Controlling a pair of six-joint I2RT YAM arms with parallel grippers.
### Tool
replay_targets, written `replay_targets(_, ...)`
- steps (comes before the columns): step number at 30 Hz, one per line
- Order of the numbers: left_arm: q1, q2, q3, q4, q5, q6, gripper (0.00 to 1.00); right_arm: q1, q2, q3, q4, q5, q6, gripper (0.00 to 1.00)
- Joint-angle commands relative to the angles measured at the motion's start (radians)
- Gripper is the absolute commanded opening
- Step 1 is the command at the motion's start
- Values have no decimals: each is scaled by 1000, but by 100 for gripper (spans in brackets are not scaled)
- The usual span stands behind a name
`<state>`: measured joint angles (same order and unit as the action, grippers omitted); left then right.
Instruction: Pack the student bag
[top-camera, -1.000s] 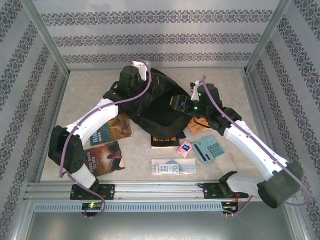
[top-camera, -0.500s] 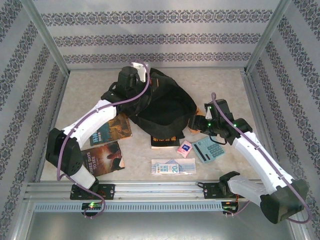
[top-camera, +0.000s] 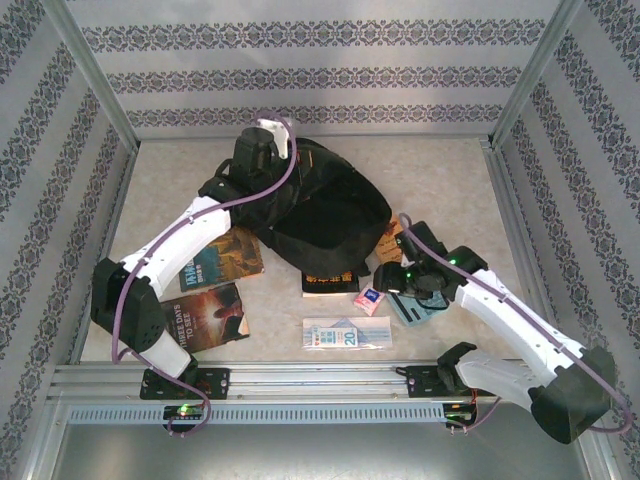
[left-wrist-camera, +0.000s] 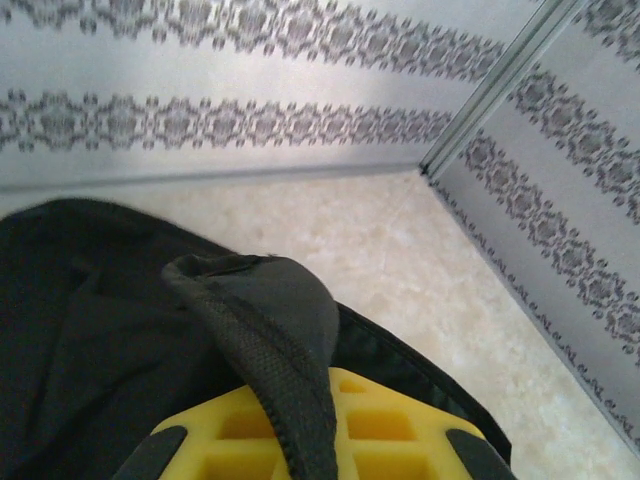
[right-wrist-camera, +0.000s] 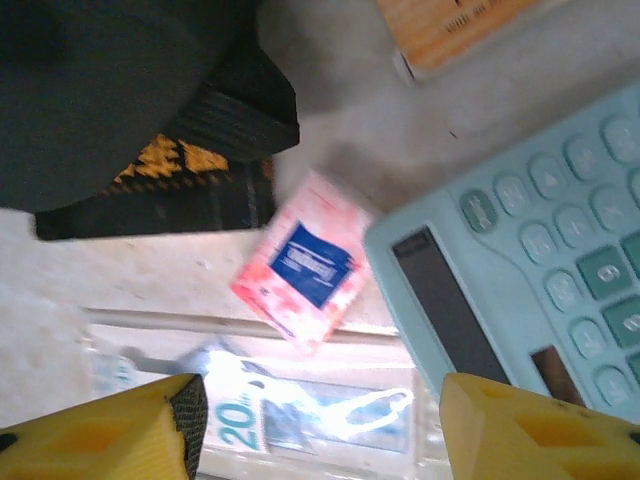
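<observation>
Top view: your bag (top-camera: 335, 205) sits mid-tabletop (top-camera: 450, 170); books (top-camera: 222, 258) and pink card (top-camera: 369, 298) aren't packed yet. Left wrist: left tool (left-wrist-camera: 325, 440) clenched on the bag's rim. Right wrist: right tool (right-wrist-camera: 320, 425) released, empty, above card and calculator (right-wrist-camera: 530, 290).

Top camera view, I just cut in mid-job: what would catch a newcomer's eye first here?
The big black student bag slumped mid-table, with the left hand shut on a fold of its rim at the bag's far side. Next, the right hand, open, poised above a pale blue calculator and a pink packet at front right. Books lie at front left.
</observation>
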<state>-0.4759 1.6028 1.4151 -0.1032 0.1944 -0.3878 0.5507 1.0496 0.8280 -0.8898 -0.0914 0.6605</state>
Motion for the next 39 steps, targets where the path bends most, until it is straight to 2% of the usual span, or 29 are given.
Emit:
replay_targets(1, 6, -33, -20, 73, 11, -46, 0, 67, 43, -17, -113, 167, 42, 62)
replay_targets(4, 6, -31, -25, 74, 14, -48, 0, 72, 44, -46, -119, 182, 137, 62)
replay_targets(6, 5, -30, -28, 74, 9, -65, 0, 58, -19, -92, -81, 173, 223, 63)
replay_targets(10, 5, -33, -41, 93, 39, -102, 0, 10, -138, -221, 124, -4, 318, 67)
replay_targets(12, 6, -35, -39, 73, 48, -100, 0, 19, -121, -260, 208, -87, 307, 63)
replay_targets(15, 6, -49, -43, 53, 39, -76, 0, 58, -40, -258, 222, -129, 280, 58)
replay_targets(20, 6, -63, -55, 49, 38, -73, 0, 118, 24, -283, 216, -84, 315, 52)
replay_targets(26, 6, -79, -70, 56, 46, -80, 0, 105, 14, -302, 168, 12, 339, 51)
replay_targets(34, 6, -84, -74, 64, 50, -80, 0, -55, 47, -289, 160, 32, 223, 54)
replay_targets(39, 7, -87, -82, 64, 50, -79, 0, -160, 145, -242, 194, 27, 101, 56)
